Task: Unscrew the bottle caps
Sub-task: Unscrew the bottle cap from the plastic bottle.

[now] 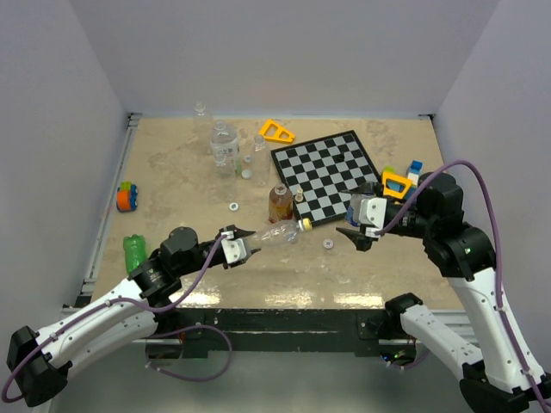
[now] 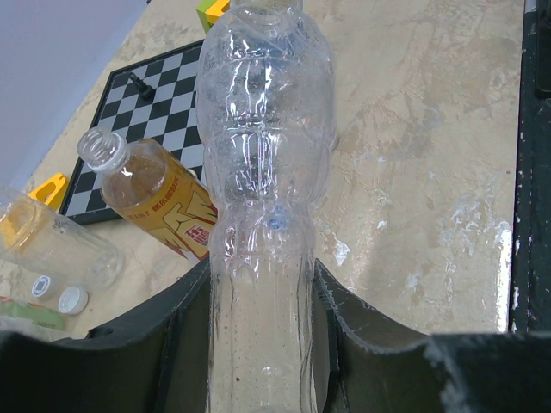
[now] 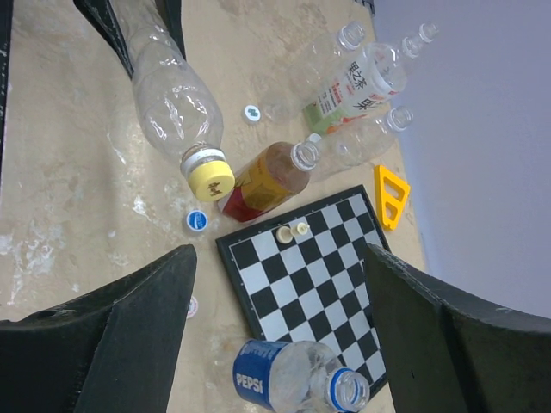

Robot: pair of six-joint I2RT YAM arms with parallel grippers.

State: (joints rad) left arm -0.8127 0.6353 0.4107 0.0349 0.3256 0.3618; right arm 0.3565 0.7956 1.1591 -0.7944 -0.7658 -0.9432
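Note:
My left gripper [image 1: 244, 246] [image 2: 258, 288] is shut on the body of a clear label-less bottle [image 1: 277, 233] [image 2: 263, 163] [image 3: 172, 103], held lying sideways well above the table. Its yellow cap [image 1: 304, 225] [image 3: 210, 180] sits on the neck, pointing towards my right gripper [image 1: 351, 227] [image 3: 277, 255]. That gripper is open, a little way back from the cap, with nothing between its fingers. An amber-brown bottle [image 1: 278, 203] [image 2: 164, 202] [image 3: 263, 179] stands capless by the chessboard. A blue-labelled bottle [image 3: 288, 377] stands capless under my right gripper. A green bottle [image 1: 133, 252] rests at the left.
A chessboard [image 1: 331, 176] [image 3: 318, 275] holds small pieces. Loose caps [image 1: 327, 244] [image 1: 233, 206] [image 3: 195, 221] [image 2: 71, 299] lie on the table. Clear bottles [image 1: 224, 142] stand at the back, with yellow triangles [image 1: 275, 131] [image 1: 396, 182] and a toy [image 1: 127, 197] nearby.

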